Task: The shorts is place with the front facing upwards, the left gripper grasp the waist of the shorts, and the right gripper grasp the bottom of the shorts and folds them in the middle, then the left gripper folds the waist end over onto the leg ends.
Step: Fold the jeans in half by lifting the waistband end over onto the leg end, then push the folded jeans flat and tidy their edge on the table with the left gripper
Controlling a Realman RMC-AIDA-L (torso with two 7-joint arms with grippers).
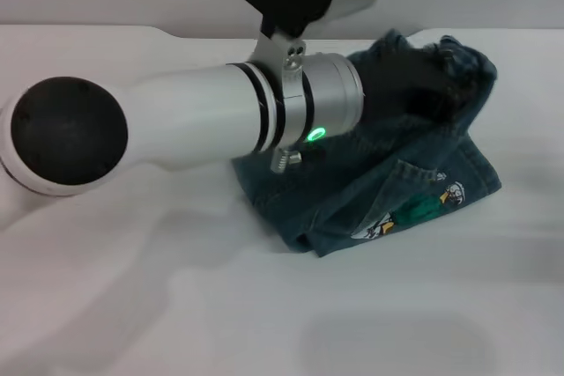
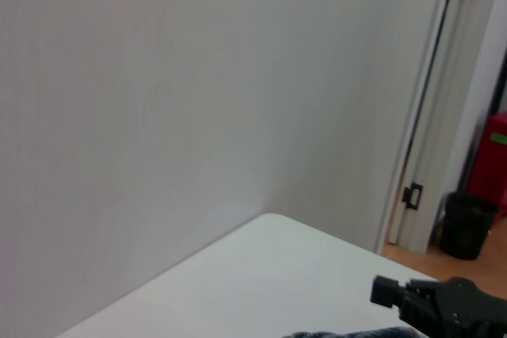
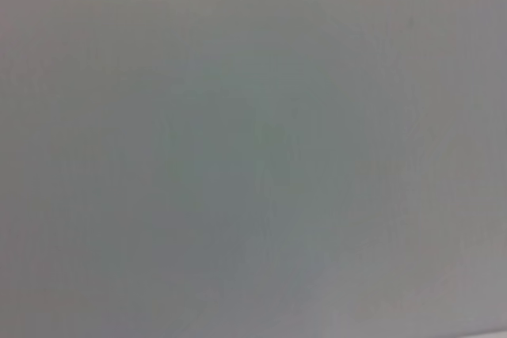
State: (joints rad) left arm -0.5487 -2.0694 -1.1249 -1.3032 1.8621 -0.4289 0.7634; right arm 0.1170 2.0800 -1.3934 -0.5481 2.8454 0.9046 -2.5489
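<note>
The shorts (image 1: pixel 388 182) are bunched and partly lifted near the counter's (image 1: pixel 132 305) far edge, print side up. The left hand (image 1: pixel 414 77) holds their far end up in the air. The folding is not finished yet. The right hand is unseen.

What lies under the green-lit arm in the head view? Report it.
Under the left arm are the partly lifted shorts, cartoon print up, on the white table. The arm covers the far left part of the denim. The left gripper sits dark at the raised far end; its fingers are indistinct.
</note>
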